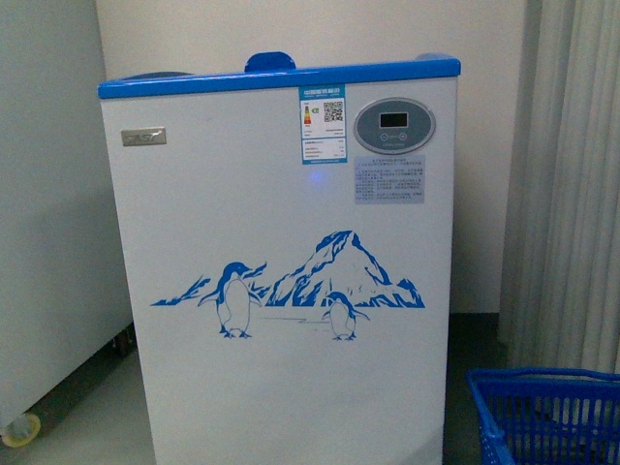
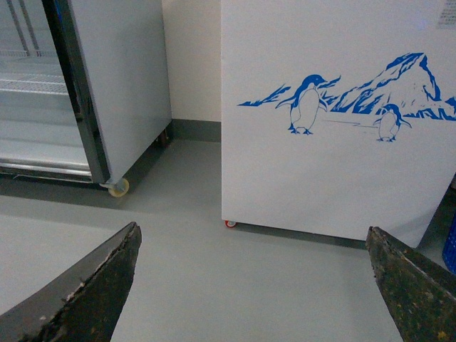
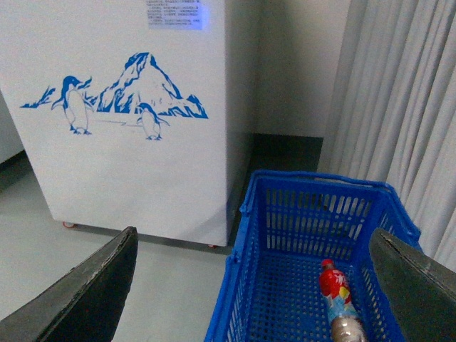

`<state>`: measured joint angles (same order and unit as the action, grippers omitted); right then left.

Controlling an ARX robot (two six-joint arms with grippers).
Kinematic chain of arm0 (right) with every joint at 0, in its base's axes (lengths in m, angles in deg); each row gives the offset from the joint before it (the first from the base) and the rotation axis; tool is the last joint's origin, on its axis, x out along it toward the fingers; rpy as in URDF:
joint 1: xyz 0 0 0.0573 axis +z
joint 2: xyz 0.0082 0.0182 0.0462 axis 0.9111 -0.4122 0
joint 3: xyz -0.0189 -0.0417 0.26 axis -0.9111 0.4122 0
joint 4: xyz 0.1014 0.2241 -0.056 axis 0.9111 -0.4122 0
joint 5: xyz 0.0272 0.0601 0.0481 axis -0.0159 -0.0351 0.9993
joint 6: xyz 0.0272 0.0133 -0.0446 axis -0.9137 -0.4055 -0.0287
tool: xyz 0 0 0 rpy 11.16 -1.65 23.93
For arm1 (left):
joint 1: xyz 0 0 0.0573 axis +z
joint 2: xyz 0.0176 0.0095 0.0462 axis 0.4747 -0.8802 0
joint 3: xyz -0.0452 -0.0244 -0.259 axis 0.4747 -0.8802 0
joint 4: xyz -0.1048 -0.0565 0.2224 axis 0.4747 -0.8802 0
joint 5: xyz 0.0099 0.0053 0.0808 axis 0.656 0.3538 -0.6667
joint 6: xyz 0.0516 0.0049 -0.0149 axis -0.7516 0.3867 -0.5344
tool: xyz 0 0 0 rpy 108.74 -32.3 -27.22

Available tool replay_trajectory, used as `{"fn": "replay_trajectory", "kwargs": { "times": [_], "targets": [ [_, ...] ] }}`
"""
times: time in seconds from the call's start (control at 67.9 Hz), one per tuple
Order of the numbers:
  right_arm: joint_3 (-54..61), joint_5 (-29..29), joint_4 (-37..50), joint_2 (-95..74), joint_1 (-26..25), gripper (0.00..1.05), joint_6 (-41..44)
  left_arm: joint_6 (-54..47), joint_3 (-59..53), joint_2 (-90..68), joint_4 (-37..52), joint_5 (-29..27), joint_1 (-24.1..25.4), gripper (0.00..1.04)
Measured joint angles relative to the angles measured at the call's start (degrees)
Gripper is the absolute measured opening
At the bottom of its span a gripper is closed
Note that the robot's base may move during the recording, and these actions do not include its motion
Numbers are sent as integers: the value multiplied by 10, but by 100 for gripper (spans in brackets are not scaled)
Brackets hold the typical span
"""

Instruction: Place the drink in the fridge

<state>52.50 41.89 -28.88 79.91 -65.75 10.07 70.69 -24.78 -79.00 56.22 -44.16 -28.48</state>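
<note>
Right wrist view gives me the drink (image 3: 338,299) lying flat in the blue basket (image 3: 320,178) at my 2 o'clock beside the fridge (image 3: 128,171), cap roughly toward 12, ahead of the spread, empty right fingers (image 3: 85,292), so that arm is nearer; the left fingers (image 2: 85,285) also gape empty.

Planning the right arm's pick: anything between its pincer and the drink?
Only the blue basket walls in the drink, lying on its floor; the top is open. Nothing else visible blocks the right pincer.
</note>
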Motion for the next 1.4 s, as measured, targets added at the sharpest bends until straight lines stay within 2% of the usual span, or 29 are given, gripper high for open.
{"fn": "replay_trajectory", "kwargs": {
  "times": [0.692, 0.721, 0.765, 0.81, 0.883, 1.06, 1.178, 1.398],
  "targets": [
    [0, -2, 0, -1, 0, 97, 0, 0, 0, -1, 0, 0, 0, 97],
    [-11, -27, -35, -22, 3, 97, -18, 0, 0, -1, 0, 0, 0, 97],
    [-61, -75, -136, -103, -6, 97, -50, 0, 0, -1, 0, -1, 0, 97],
    [-90, -89, -163, -197, -33, 97, -59, 0, 0, -1, 0, 0, 0, 97],
    [-104, -103, -92, -365, -81, 97, -48, 0, 0, -1, 0, 0, 0, 97],
    [-169, -132, 213, -789, -165, 97, 40, 0, 0, -1, 0, 0, 0, 97],
    [-254, -137, 365, -1087, -204, 97, 75, 0, 0, -1, 0, 0, 0, 97],
    [-375, -141, 422, -1359, -218, 97, 101, 0, 0, -1, 0, 0, 0, 97]
  ]
}}
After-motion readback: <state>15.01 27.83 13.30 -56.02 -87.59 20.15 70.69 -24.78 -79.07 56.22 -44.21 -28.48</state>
